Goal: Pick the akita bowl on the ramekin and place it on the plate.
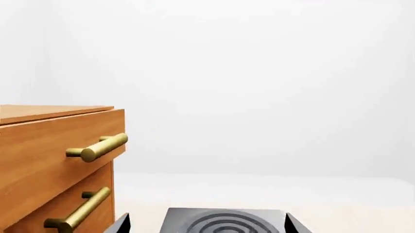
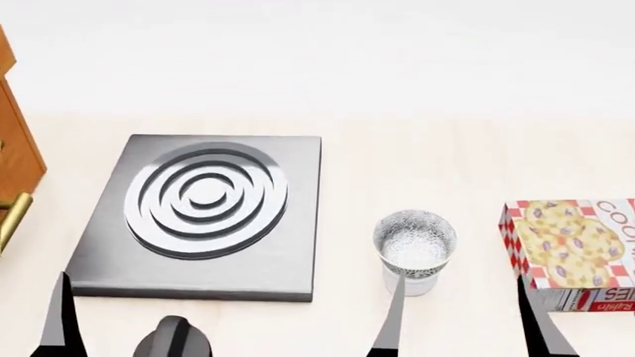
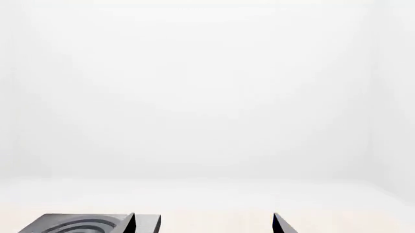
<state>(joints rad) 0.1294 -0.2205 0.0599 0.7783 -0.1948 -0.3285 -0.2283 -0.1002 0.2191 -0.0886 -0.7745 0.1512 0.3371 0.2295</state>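
The akita bowl (image 2: pixel 415 236), white with dense grey speckles, stands upright in the head view on the ramekin (image 2: pixel 423 283), of which only a little white shows below the bowl. My right gripper (image 2: pixel 460 297) is open, nearer to me than the bowl; one of its fingers (image 2: pixel 393 320) overlaps the ramekin's front. In its wrist view the right gripper (image 3: pixel 204 223) holds nothing. My left gripper (image 1: pixel 207 224) is open and empty, facing the stove plate (image 1: pixel 224 221). The plate is out of view.
A grey stove plate (image 2: pixel 109 256) with concentric rings lies left of the bowl, a dark knob (image 2: pixel 174 338) in front of it. A wooden drawer cabinet (image 1: pixel 58 160) with brass handles stands at far left. A cookie box (image 2: pixel 575 249) lies at right.
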